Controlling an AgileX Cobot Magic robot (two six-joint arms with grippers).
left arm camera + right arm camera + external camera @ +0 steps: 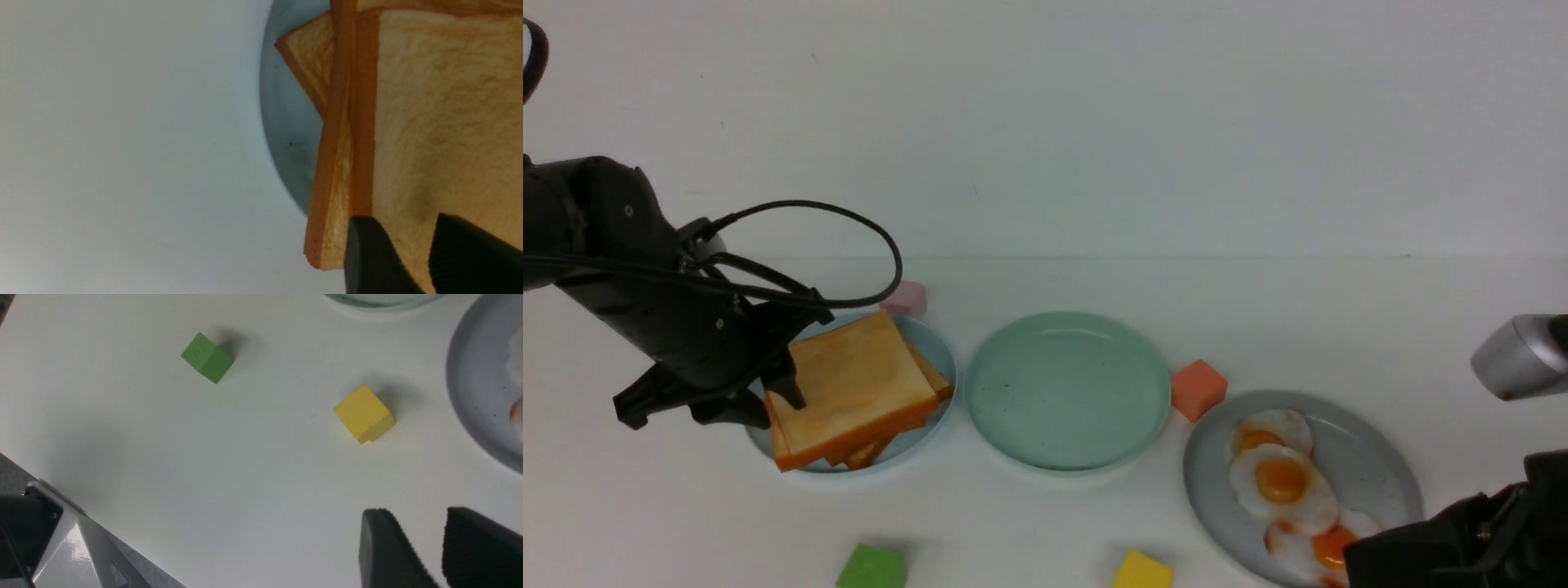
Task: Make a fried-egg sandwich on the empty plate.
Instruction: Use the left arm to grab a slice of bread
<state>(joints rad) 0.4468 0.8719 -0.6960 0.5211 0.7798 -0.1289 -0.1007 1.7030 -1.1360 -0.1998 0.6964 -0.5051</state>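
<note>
- Green cube (872, 567) and yellow cube (1143, 572) sat well apart, bare table between.
- Right gripper (416, 514): jaws apart, holding nothing, near the grey plate (1380, 465) of glossy eggs (1282, 482).
- Mint plate (1013, 425) sat mid-table, smooth, low-rimmed, bare.
- Left gripper (406, 222): jaws apart over spongy square toast (854, 380) on the blue plate (938, 347).

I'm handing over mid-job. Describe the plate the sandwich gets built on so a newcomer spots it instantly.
Three plates sit in a row across the white table. The target is the middle one, the mint-green plate, between the pale blue plate stacked with toast and the grey plate of fried eggs. It alone is bare.
</note>
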